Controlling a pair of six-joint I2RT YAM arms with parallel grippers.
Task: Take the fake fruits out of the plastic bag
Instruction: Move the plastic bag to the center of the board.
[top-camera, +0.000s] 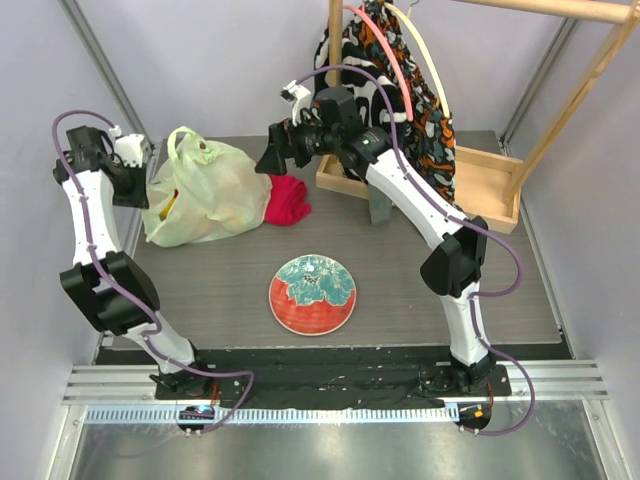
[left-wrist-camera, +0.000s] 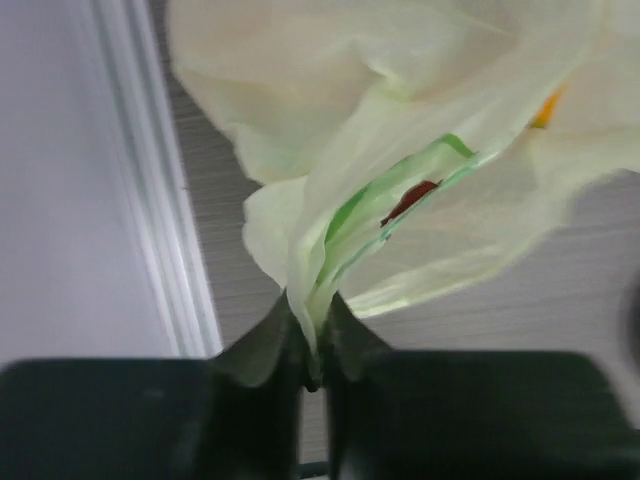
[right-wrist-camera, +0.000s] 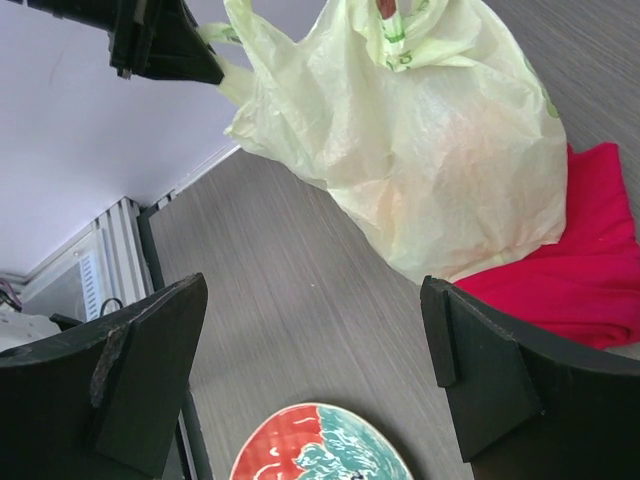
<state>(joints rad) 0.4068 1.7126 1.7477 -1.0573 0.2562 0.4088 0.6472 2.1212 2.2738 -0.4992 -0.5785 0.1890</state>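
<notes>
We are pinching the plastic bag (left-wrist-camera: 400, 100) in the left gripper (left-wrist-camera: 312, 335) — next, we think, the wide-spread right gripper (right-wrist-camera: 312, 330) is reaching inside.

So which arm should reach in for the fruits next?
Probably right. The right pincer is wide open and empty, facing the plastic bag. The left pincer is pinched shut on the bag's edge, so it is better off just holding it.
</notes>
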